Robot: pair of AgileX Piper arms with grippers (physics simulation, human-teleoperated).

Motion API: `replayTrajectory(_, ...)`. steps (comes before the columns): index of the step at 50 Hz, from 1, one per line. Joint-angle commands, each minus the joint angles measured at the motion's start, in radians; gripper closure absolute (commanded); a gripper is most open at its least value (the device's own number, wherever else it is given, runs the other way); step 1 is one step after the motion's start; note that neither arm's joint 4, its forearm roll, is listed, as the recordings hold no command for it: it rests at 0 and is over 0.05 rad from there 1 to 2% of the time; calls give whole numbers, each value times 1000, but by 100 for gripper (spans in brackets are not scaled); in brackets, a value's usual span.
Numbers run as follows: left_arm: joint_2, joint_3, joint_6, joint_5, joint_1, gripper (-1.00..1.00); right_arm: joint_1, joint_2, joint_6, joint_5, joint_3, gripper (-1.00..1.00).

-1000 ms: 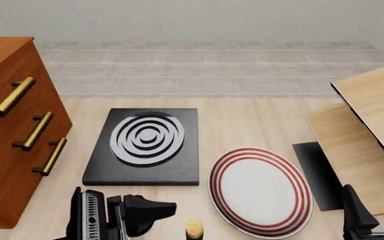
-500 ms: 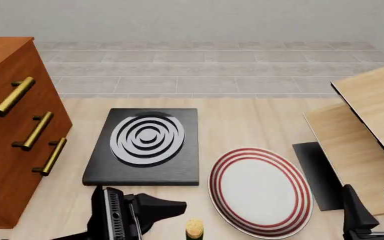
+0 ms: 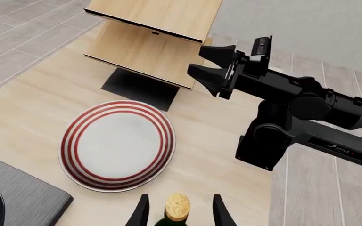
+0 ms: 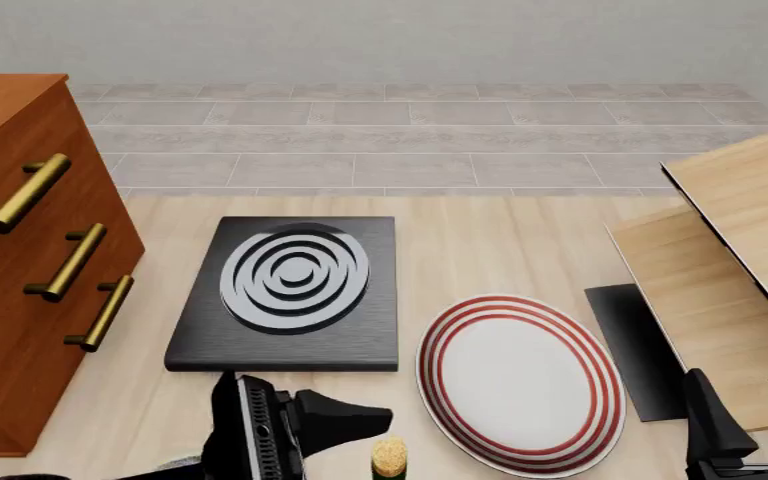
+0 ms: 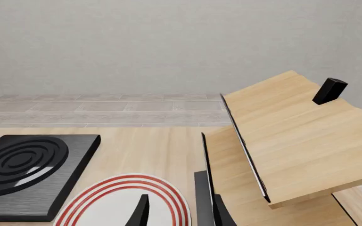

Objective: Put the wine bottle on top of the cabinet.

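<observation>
Your L gripper (image 3: 178, 213) has its fingers spread either side of the bottle (image 3: 177, 208) cork, not touching. R gripper (image 5: 177, 209) fingers apart, holding nothing, near the plate (image 4: 519, 382). Cabinet (image 4: 17, 260) stands at far left.

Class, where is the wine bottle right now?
In the front view the wine bottle stands at the near edge of the table, only its cork showing, just left of the plate. The left wrist view shows it between the open left gripper fingers.

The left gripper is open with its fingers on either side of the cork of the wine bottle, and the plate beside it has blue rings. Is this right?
Not quite: in the left wrist view the plate has red rings, not blue. The rest holds: the left gripper is open, astride the wine bottle's cork.
</observation>
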Motion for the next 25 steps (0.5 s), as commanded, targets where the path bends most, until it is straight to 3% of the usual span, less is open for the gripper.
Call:
replayTrajectory(1,10,-1,-11,-2,2,-100,0,0,0,0,0,-100)
replayTrajectory(4,8,-2,-17,2,10,-100,0,0,0,0,0,-100)
replayTrajectory(5,7,-1,-18,2,11,100,0,0,0,0,0,-100)
replayTrajectory(25,-15,-87,12,97,17,100,0,0,0,0,0,-100)
